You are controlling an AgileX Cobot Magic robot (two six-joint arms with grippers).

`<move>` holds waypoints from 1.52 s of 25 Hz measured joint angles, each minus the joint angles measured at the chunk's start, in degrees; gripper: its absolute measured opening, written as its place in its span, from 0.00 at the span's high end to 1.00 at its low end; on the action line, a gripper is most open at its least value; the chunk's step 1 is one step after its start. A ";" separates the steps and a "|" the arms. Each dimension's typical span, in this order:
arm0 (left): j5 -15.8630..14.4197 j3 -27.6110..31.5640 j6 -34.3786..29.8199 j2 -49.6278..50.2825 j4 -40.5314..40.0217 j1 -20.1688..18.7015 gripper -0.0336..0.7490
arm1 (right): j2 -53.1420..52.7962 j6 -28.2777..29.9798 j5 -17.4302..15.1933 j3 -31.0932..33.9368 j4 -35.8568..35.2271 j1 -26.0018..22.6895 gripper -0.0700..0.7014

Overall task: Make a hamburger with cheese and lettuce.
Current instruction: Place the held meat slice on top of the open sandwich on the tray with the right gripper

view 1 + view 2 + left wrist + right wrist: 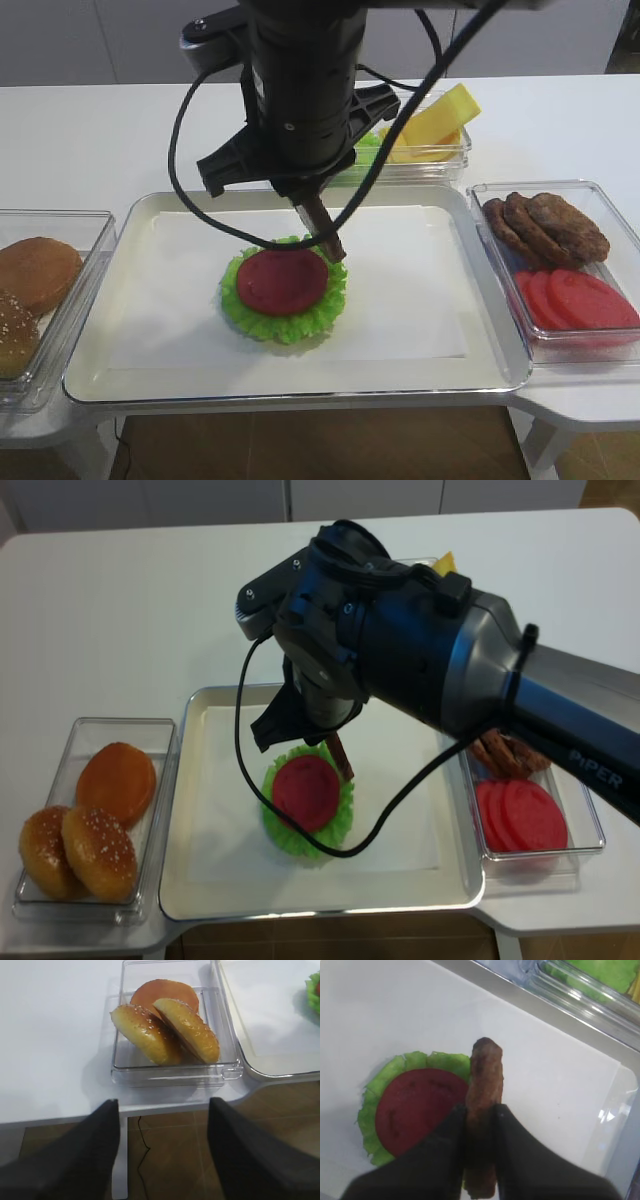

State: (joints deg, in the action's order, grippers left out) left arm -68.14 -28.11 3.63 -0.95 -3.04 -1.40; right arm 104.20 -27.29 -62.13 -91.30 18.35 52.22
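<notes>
The hamburger (283,288) is a frilly green lettuce leaf with a red tomato slice on it, in the middle of the white tray (420,350); it also shows in the right wrist view (415,1110) and the realsense view (307,795). My right gripper (480,1110) is shut on a brown patty (484,1090), held on edge just above the stack's right rim (322,225). The cheese (440,120) lies as yellow slices in a clear box at the back. My left gripper (162,1110) is open and empty, off the table's front edge near the bun box.
A clear box at the left holds brown bun halves (165,1030). A clear box at the right holds loose brown patties (545,225) and red tomato slices (575,300). Green lettuce (605,972) lies in the back box beside the cheese.
</notes>
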 joint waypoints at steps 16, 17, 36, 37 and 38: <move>0.00 0.00 0.00 0.00 0.00 0.00 0.43 | 0.50 1.96 -2.57 -0.12 -0.82 0.13 0.73; 0.00 0.00 0.00 0.00 0.00 0.00 0.43 | 0.37 1.96 -2.68 -0.12 -0.57 0.39 0.73; 0.00 0.00 0.00 0.00 0.00 0.00 0.43 | -0.26 0.68 -3.09 -0.12 4.17 4.62 0.73; 0.00 0.00 0.00 0.00 0.00 0.00 0.43 | -0.02 0.68 -3.09 -0.12 4.17 4.62 0.73; 0.00 0.00 0.00 0.00 0.00 0.00 0.43 | 0.18 0.68 -3.09 -0.12 4.17 4.62 0.73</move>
State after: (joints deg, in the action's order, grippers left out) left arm -68.14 -28.11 3.63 -0.95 -3.04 -1.40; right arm 104.38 -26.60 -65.22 -91.42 22.53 56.84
